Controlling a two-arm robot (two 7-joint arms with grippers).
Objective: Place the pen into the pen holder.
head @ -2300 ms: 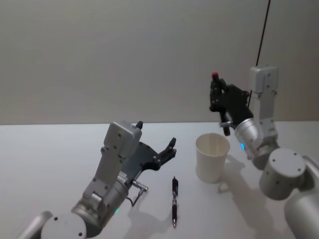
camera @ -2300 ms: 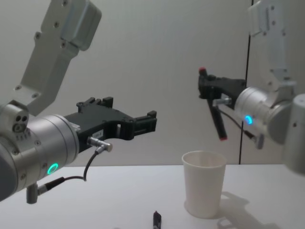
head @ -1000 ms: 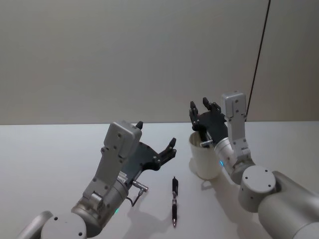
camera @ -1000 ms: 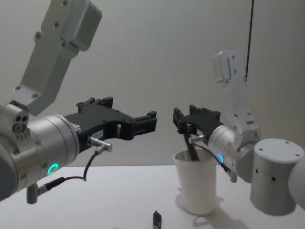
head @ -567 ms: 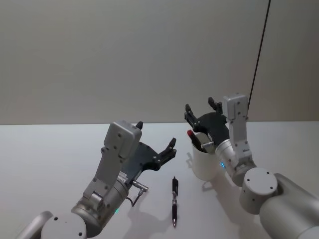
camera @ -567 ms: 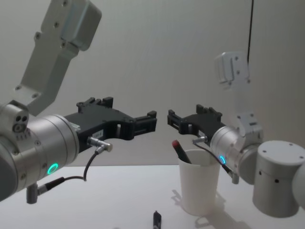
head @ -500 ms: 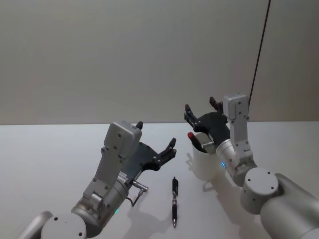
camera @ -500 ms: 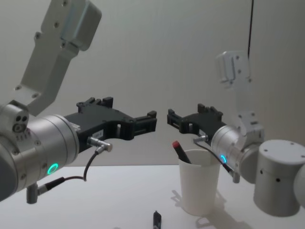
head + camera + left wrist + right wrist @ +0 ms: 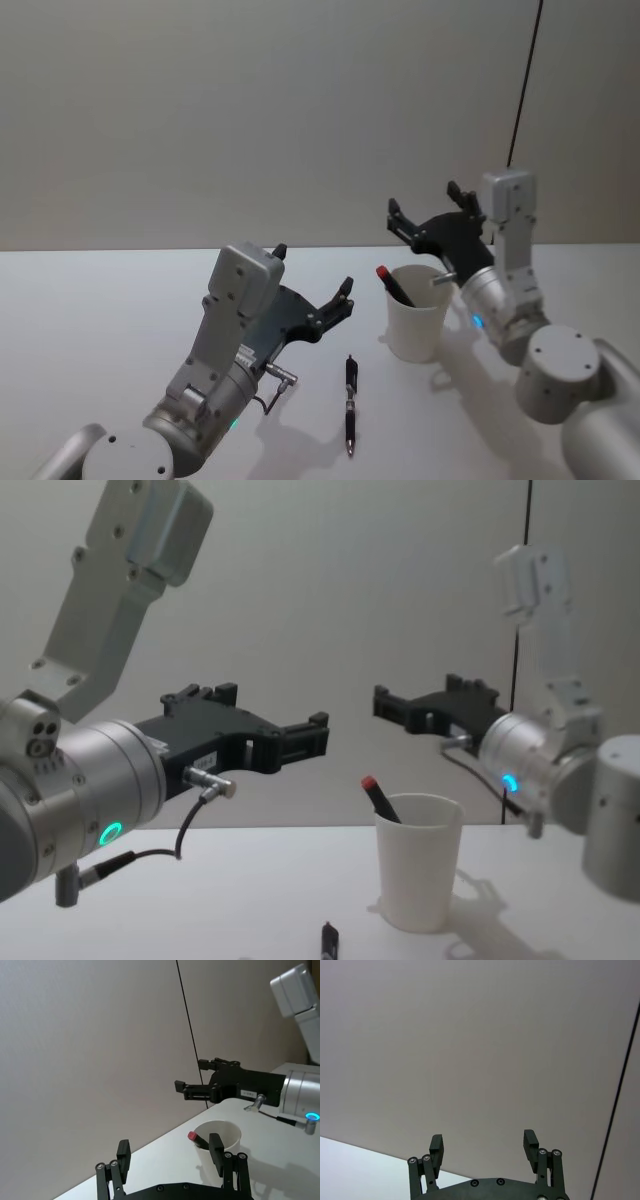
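My right gripper (image 9: 422, 200) hangs wide and empty just above the cup (image 9: 417, 335), pen (image 9: 393, 285) inside; left gripper (image 9: 313, 268) wide too.

The pen holder (image 9: 420, 865) hid the lower length of the pen (image 9: 379, 796) inside (its red-capped end stuck out). The chest view's bottom edge cut off a second pen (image 9: 328, 940).
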